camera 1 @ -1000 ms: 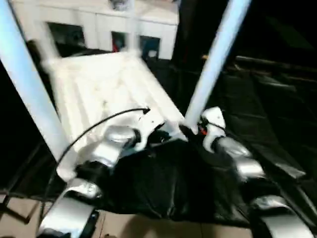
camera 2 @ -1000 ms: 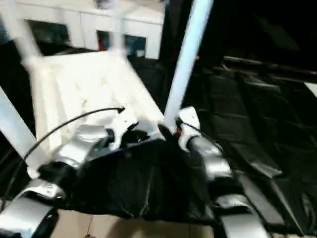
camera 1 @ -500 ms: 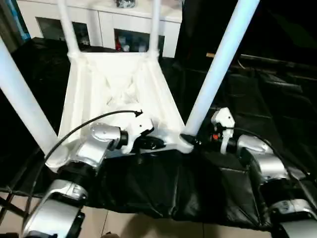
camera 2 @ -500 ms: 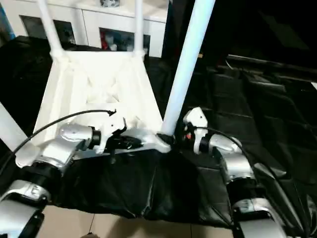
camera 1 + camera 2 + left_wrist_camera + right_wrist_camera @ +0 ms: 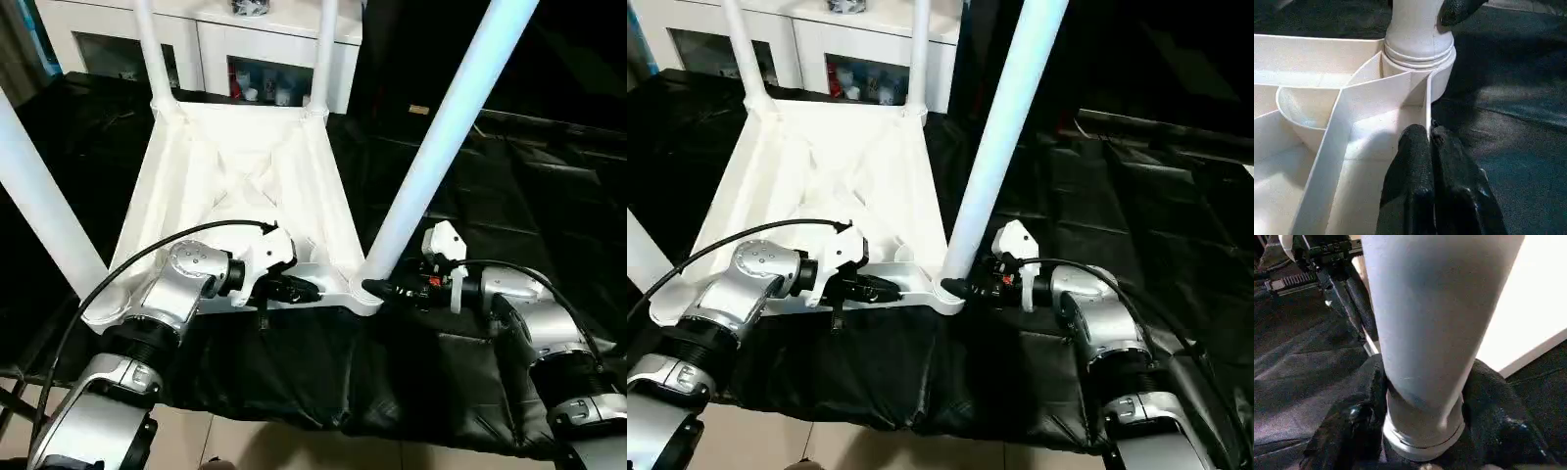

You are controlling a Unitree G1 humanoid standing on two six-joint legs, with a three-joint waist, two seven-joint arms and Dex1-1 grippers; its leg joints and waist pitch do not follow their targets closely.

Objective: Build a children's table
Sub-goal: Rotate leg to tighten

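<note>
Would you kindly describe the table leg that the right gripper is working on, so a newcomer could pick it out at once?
Find the upturned white table top on the black sheet, its four legs pointing up. Go to its near edge, then to the corner on the robot's right. The leg there is the one with the right gripper around its base; the other near leg has nothing at its foot.

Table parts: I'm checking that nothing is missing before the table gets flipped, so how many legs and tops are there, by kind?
Tube legs standing in the corner sockets: 4
Table top, ribbed underside up: 1
Total: 5 white parts
</note>
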